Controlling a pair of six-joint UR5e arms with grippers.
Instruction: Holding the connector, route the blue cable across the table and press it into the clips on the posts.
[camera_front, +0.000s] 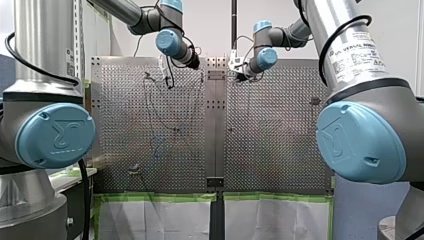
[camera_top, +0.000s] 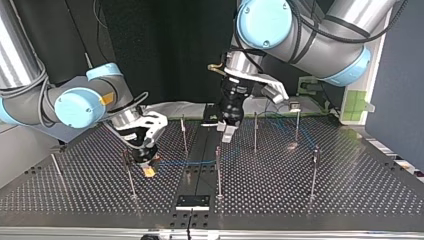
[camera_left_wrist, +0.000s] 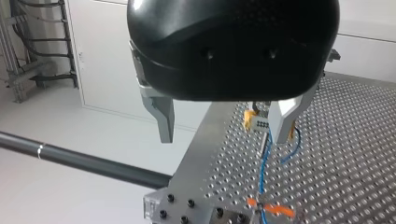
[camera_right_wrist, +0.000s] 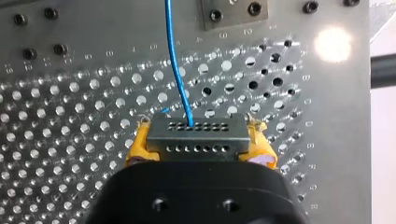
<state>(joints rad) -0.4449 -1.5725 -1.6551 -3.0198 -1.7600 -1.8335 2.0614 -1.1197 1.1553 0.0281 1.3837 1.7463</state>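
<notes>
The perforated metal table (camera_top: 350, 175) fills the workspace. A dark backdrop stands behind it in the top view, and a white wall shows in the left wrist view. In the front view, white sheets edged with green tape (camera_front: 155, 215) hang at the table's near edge. A small black plate (camera_top: 192, 201) is bolted along the table's middle seam.

At the top view's left a thin post (camera_top: 55, 165) stands alone. Next comes my right gripper (camera_top: 148, 167), low over the table. Its yellow pads (camera_right_wrist: 140, 149) are closed on the two ends of the grey connector (camera_right_wrist: 196, 135). A second post (camera_top: 130, 175) stands just beside it. The blue cable (camera_top: 190, 162) leaves the connector and runs low over the table toward the view's right, reaching the middle post (camera_top: 218, 170).

My left gripper (camera_top: 227, 132) hangs above the middle seam. Its metal fingers (camera_left_wrist: 163, 121) are spread wide and hold nothing. In its wrist view the cable drops from the connector to an orange clip (camera_left_wrist: 271, 208). Further right, three more posts (camera_top: 314, 172) stand well apart.
</notes>
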